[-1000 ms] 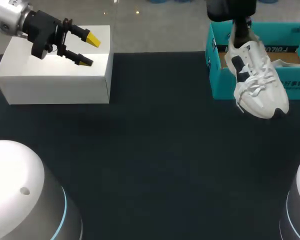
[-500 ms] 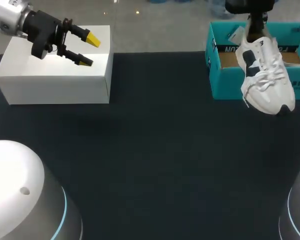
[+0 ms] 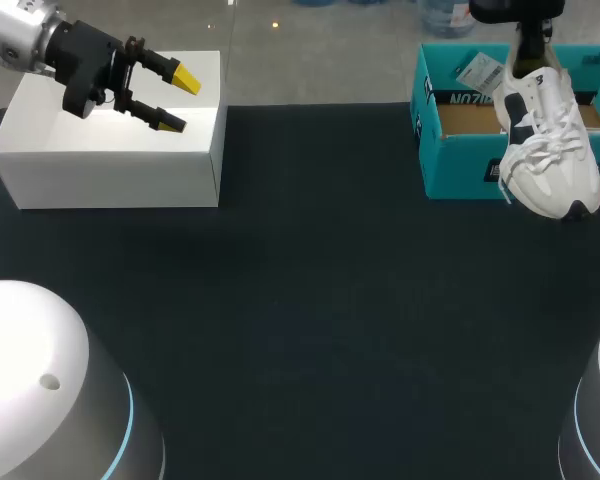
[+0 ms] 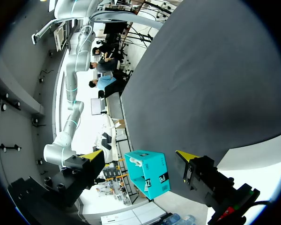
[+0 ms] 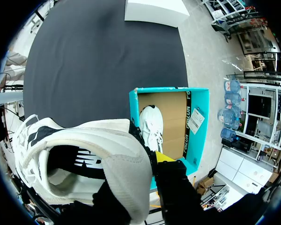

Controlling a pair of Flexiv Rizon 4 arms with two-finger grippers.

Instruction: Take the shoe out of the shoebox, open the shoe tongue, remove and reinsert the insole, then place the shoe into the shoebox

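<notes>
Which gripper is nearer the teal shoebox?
Right. The right gripper holds the shoe over the shoebox; the left gripper hangs open over the white box across the table.

White shoe (image 3: 545, 150) hangs toe-down over the open teal shoebox (image 3: 460, 165).

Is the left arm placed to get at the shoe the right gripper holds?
Probably not yet: the left gripper is over the white box; the shoe hangs at the shoebox across the table. Nothing stands between.

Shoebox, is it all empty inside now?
No, the right wrist view shows a second white shoe lying inside the shoebox, apart from the held shoe.
</notes>
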